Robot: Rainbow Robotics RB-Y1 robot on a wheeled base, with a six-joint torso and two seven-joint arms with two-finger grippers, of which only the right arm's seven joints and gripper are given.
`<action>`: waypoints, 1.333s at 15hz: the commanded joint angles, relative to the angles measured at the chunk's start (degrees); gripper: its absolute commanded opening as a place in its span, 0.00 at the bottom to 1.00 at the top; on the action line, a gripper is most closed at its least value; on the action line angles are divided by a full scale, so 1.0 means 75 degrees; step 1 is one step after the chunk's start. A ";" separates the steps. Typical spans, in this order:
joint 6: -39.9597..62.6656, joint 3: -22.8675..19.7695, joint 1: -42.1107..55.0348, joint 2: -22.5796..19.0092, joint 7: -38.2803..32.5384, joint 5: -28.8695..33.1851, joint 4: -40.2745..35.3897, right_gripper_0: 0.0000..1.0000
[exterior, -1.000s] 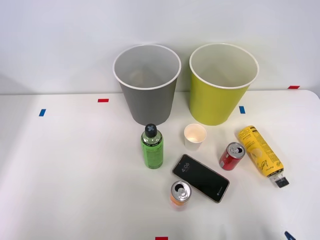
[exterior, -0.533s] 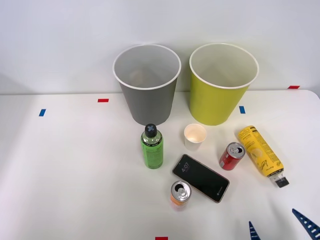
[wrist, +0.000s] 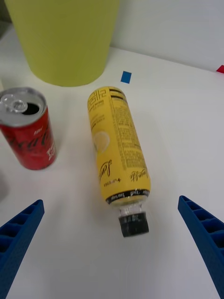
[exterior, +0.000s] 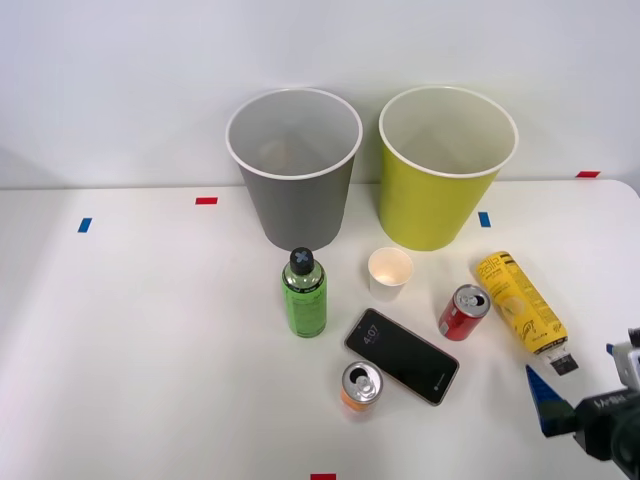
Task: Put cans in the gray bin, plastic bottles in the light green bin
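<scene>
Two blue fingers (wrist: 21,233) of our right gripper (wrist: 112,243) are spread wide, holding nothing. Between them lies the yellow bottle (wrist: 119,149). We think grabbing it comes next.

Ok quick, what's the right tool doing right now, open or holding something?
Right tool: open, holding nothing, poised near the capped end of the lying yellow lemon-labelled plastic bottle.

the front view looks forward and down from above, taking in the whole worktop (exterior: 150,330). the wrist view sits low and close. both share the yellow bottle (exterior: 520,302) (wrist: 119,147) and red can (exterior: 463,312) (wrist: 28,128).
</scene>
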 commanded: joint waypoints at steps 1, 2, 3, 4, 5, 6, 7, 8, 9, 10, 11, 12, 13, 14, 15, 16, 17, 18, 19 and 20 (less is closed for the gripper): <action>0.1952 -0.0286 -0.1244 -0.0263 -0.0652 0.0029 -0.0232 1.00; 0.2549 -0.0438 -0.1619 -0.0299 -0.0698 -0.0182 -0.0221 1.00; 0.3205 -0.0673 -0.1982 -0.0322 -0.0769 -0.0510 -0.0221 1.00; 0.3838 -0.0907 -0.2322 -0.0322 -0.0804 -0.0862 -0.0221 1.00; 0.4752 -0.1224 -0.2861 -0.0310 -0.0851 -0.1272 -0.0221 1.00; 0.5455 -0.1434 -0.3259 -0.0322 -0.0874 -0.1530 -0.0197 1.00; 0.6030 -0.1563 -0.3634 -0.0322 -0.0898 -0.1694 -0.0115 1.00; 0.6405 -0.1599 -0.3974 -0.0322 -0.0933 -0.1870 0.0084 1.00; 0.6663 -0.1587 -0.4361 -0.0345 -0.0933 -0.1940 0.0412 1.00; 0.6745 -0.1540 -0.4630 -0.0381 -0.0898 -0.1963 0.0658 1.00; 0.6756 -0.1399 -0.4853 -0.0463 -0.0886 -0.1963 0.0928 1.00; 0.6756 -0.1165 -0.5099 -0.0685 -0.0921 -0.1952 0.1233 1.00; 0.6756 -0.1048 -0.5252 -0.0838 -0.0945 -0.1952 0.1432 1.00; 0.6780 -0.0966 -0.5380 -0.0955 -0.0956 -0.2010 0.1643 1.00; 0.7038 -0.0895 -0.5603 -0.1013 -0.0991 -0.2163 0.1889 1.00; 0.7342 -0.0849 -0.5837 -0.1025 -0.0991 -0.2174 0.2018 1.00; 0.7635 -0.0673 -0.6189 -0.1025 -0.0991 -0.2104 0.2287 1.00; 0.7612 -0.0450 -0.6412 -0.1049 -0.0991 -0.2010 0.2568 1.00; 0.7530 -0.0239 -0.6587 -0.1049 -0.0991 -0.1881 0.2861 1.00; 0.7295 -0.0017 -0.6775 -0.1060 -0.1003 -0.1823 0.3225 1.00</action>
